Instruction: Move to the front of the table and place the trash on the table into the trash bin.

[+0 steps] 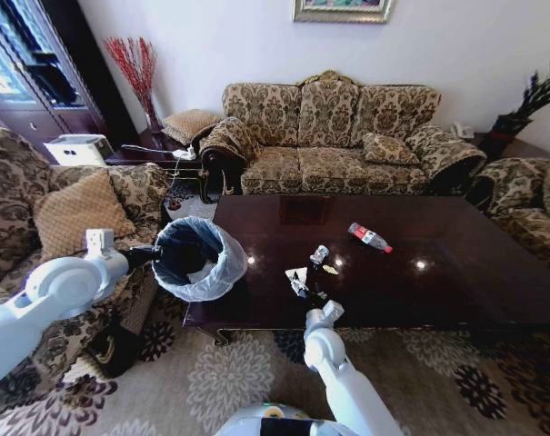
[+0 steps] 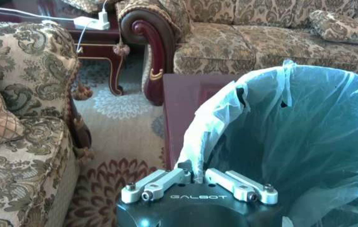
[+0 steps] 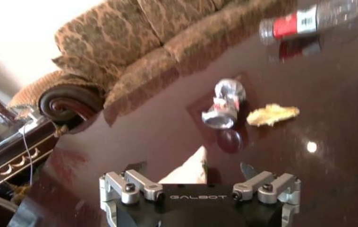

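- Before the patterned sofa [image 1: 334,136] stood the dark glossy worktop [image 1: 456,272], its near edge toward the robot; a floral rug [image 1: 220,372] covered the floor beneath.
- At the worktop's left corner hung the trash bin [image 1: 200,259], round and black, lined with a whitish bag folded over its rim; the left gripper [image 2: 198,182] had its jaws closed on that rim with the bag pinched between them; the bin sat just beside the worktop's edge, its far rim overlapping the corner.
- Near the front middle of the worktop the right gripper [image 3: 201,182] hovered low with jaws spread wide; a white paper scrap [image 3: 188,170] lay between them, though I could not tell whether they touched it.
- Just beyond that scrap lay a crushed silvery drink can, and beside it a small yellowish scrap [image 3: 272,115]; the two were near each other but apart.
- Farther back and to the right lay a clear bottle [image 1: 370,238] with a red label, on its side, well apart from the rest.
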Controlling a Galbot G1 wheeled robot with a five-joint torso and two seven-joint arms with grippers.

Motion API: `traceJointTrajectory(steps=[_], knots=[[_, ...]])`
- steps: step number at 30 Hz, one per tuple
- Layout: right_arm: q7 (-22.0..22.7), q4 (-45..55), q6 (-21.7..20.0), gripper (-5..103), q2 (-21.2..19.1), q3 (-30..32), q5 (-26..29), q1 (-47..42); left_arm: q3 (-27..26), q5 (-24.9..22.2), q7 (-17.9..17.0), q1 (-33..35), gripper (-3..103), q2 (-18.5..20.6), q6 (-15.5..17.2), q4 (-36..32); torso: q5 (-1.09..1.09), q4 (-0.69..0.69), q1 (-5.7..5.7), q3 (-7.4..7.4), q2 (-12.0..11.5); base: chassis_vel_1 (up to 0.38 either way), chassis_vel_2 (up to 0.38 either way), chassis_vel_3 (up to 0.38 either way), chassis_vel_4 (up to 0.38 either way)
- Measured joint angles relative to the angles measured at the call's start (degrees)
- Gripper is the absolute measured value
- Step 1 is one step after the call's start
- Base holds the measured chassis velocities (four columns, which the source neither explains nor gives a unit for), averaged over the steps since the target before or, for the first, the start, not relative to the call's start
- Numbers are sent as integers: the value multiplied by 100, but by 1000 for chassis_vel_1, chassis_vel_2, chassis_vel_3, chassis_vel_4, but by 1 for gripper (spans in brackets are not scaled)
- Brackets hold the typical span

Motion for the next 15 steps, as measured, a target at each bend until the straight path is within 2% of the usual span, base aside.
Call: traceJointTrajectory(steps=[2,3,5,8,9,12,14,15], knots=[[-1,-31,-50,96,-12,2,82,30,-1,5,9,1,0,1,-2,8,0,0,0,0,0,0,0,0,0],[-9,-115,-87,89,-21,0,128,84,-2,9,16,-2,0,5,-9,25,0,-1,0,0,0,0,0,0,0],[-25,-193,-112,89,-20,-6,149,133,0,11,18,-10,0,7,-14,37,0,0,0,0,0,0,0,0,0],[-43,-436,-182,72,28,-37,262,306,30,16,25,-27,0,8,-34,45,0,-1,0,0,0,0,0,0,0],[-43,-436,-182,72,28,-37,262,306,30,16,25,-27,0,8,-34,45,0,-1,0,0,0,0,0,0,0],[-85,-534,-202,56,64,-59,328,389,41,24,27,-28,0,2,-38,50,0,0,0,0,0,0,0,0,0],[-101,-536,-219,56,64,-66,348,394,41,25,30,-27,0,2,-40,54,0,0,0,0,0,0,0,0,0],[-107,-536,-242,45,64,-76,394,396,41,25,33,-26,0,2,-40,62,0,0,0,0,0,0,0,0,0]])
